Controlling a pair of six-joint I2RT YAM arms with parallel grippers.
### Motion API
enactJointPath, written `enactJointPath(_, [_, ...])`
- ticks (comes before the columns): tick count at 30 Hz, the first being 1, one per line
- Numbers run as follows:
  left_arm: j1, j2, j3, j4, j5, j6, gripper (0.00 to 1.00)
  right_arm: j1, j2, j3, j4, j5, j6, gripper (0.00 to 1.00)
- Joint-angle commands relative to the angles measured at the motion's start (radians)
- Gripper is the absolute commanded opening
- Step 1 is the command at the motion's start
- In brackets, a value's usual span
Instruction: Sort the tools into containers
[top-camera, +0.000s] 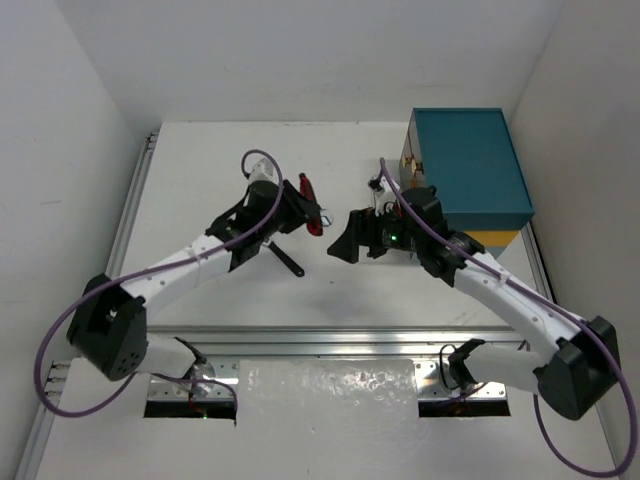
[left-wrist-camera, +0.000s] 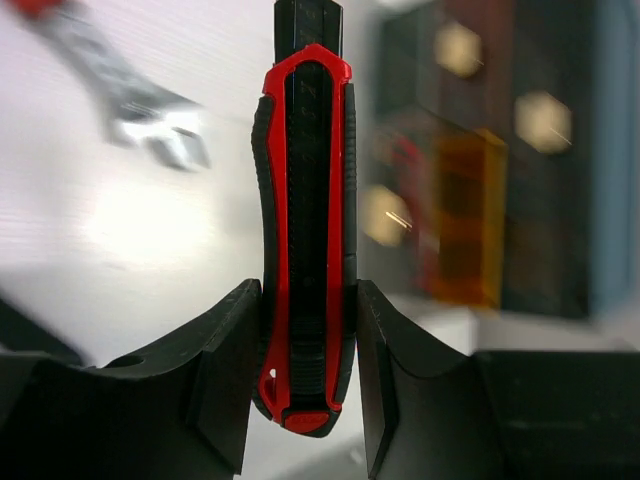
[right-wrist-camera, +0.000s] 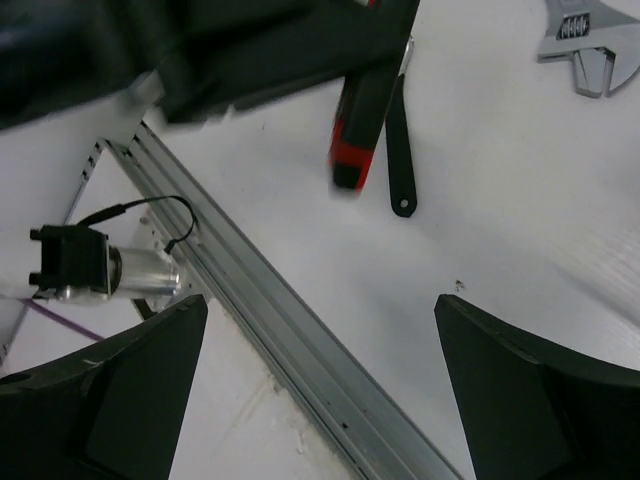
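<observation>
Teal and shut as far as the top external view shows, the box (top-camera: 468, 165) sits at the far right of the table (top-camera: 250, 290), its lid hiding anything inside, so no tool can be counted as sorted yet. In that view the left gripper (top-camera: 305, 212) holds a red-and-black tool (top-camera: 311, 208) above mid-table, a thin dark spanner (top-camera: 286, 259) lies on the table just near of it, and the right gripper (top-camera: 345, 240) hangs left of the box, facing the other arm. From the left wrist camera, the fingers (left-wrist-camera: 225, 370) are clenched on the red-and-black handle (left-wrist-camera: 308, 240), which stands upright between them; a silver adjustable wrench (left-wrist-camera: 140, 100) lies blurred on the table at upper left, and the box front with pale knobs (left-wrist-camera: 460, 48) shows blurred to the right. From the right wrist camera, the right jaws stand wide apart with nothing between them; beyond them the red-and-black tool hangs beside the thin spanner (right-wrist-camera: 399, 150), and the wrench head (right-wrist-camera: 588, 50) sits at upper right. My judgement: the sort is barely begun, one tool lifted, at least two left.
</observation>
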Motion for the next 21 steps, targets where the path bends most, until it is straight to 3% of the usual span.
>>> enactJointPath(1, [-0.08,-0.084,-0.079,0.206,0.098,-0.062,0.0,0.008,0.087,0.031,0.16,-0.014,0.089,0.96])
enactJointPath(7, [-0.166,-0.167,-0.107,0.269,0.095,-0.117,0.0,0.016,0.112,0.045,0.173,0.072,0.102,0.84])
enactJointPath(10, [-0.189,-0.181,-0.11,0.269,0.097,-0.133,0.0,0.014,0.109,0.03,0.221,0.082,0.1,0.72])
enactJointPath(11, [-0.193,-0.181,-0.11,0.269,0.097,-0.136,0.0,0.014,0.109,0.024,0.232,0.082,0.106,0.67])
enactJointPath(12, [-0.2,-0.183,-0.115,0.274,0.097,-0.139,0.0,0.016,0.109,0.019,0.24,0.064,0.109,0.54])
enactJointPath(17, [-0.217,-0.176,-0.138,0.315,0.106,-0.153,0.0,0.019,0.127,0.031,0.272,0.027,0.099,0.26])
enactJointPath(19, [-0.217,-0.169,-0.13,0.309,0.106,-0.144,0.0,0.019,0.121,0.034,0.268,0.028,0.07,0.07])
enactJointPath(20, [-0.217,-0.167,-0.126,0.288,0.105,-0.136,0.03,0.02,0.117,0.042,0.254,0.031,0.05,0.0])
enactJointPath(21, [-0.219,-0.169,-0.1,0.26,0.083,-0.11,0.12,0.019,0.106,0.053,0.227,0.065,-0.007,0.0])
